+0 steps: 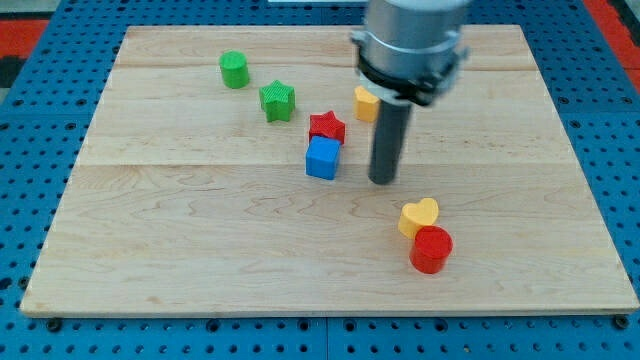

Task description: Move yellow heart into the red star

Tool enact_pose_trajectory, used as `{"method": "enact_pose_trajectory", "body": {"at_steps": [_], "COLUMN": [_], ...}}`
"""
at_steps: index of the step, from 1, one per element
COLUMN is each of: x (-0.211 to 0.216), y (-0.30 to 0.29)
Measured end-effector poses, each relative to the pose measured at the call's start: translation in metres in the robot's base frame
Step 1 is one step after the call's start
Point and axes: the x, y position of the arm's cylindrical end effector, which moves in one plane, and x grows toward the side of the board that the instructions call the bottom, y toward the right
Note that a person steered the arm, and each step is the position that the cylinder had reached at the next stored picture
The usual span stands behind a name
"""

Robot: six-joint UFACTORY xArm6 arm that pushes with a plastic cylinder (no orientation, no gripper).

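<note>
Green cylinder and green star at upper left. Red star touches blue cube below it. Orange block half hidden behind arm; shape unclear. No claw fitted: my tip sits right of blue cube. Yellow heart touches red cylinder, lower right. Wooden board on blue pegboard.

Green cylinder, green star, blue cube, red cylinder, partly hidden orange block, wooden board.
</note>
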Motion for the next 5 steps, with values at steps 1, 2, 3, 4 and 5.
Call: {"method": "enact_pose_trajectory", "body": {"at_steps": [1,2,3,4,5], "x": [0.030,0.061,0.098,0.098,0.094], "y": [-0.039,-0.060,0.002,0.062,0.046]}}
